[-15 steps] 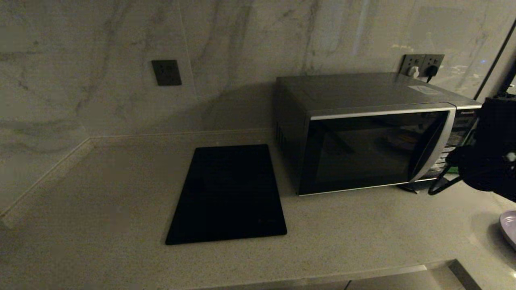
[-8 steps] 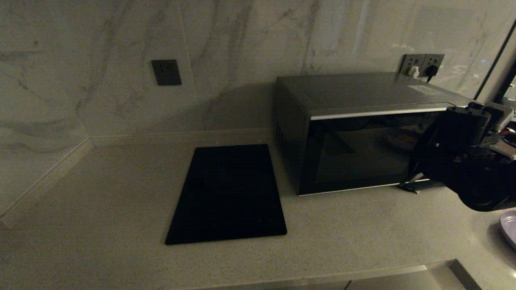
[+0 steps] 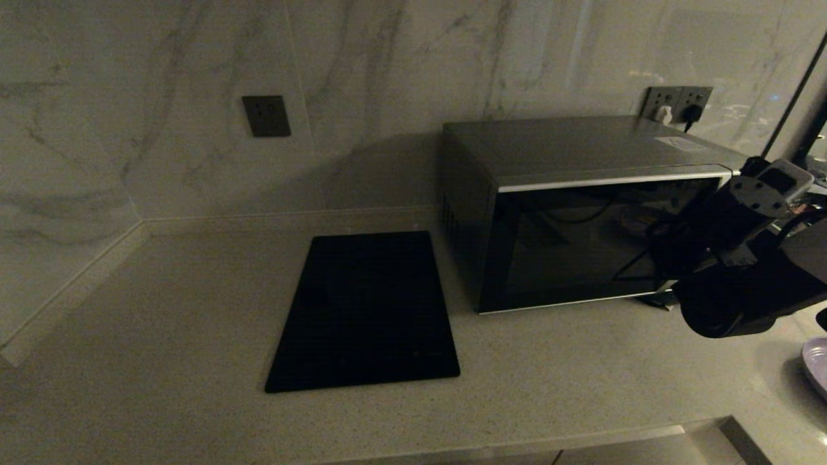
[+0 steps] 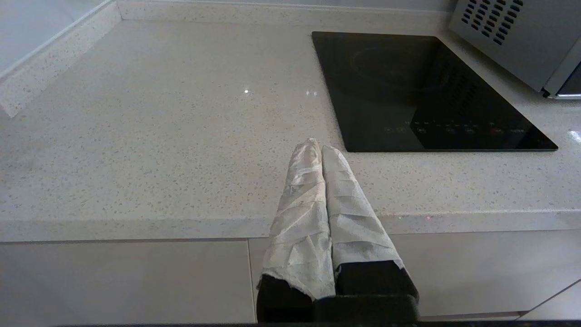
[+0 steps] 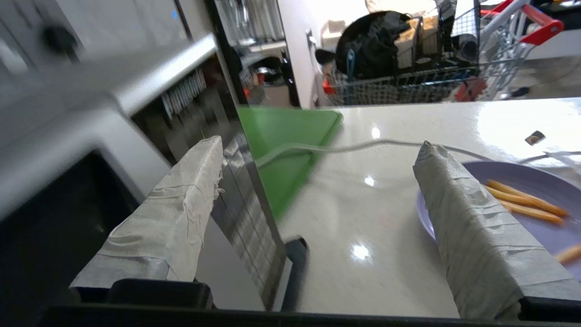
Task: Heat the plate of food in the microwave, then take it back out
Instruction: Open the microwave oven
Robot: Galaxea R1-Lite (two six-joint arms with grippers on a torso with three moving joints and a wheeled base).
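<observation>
Silver-grey housing and a dark glass door are identifying the microwave, which is standing on the speckled stone counter with its door closed, to the right of the black cooktop. The right gripper is hovering in front of the microwave's right end, near the button panel; its tape-wrapped fingers are standing wide apart and are holding nothing. The plate of food is resting on the counter to the right of the microwave, at the near right edge of the head view, with several orange sticks lying on it. A green board is lying flat beside the microwave's right side. The left gripper is idling above the counter's front edge, near the cooktop, with its wrapped fingers pressed together and empty.
</observation>
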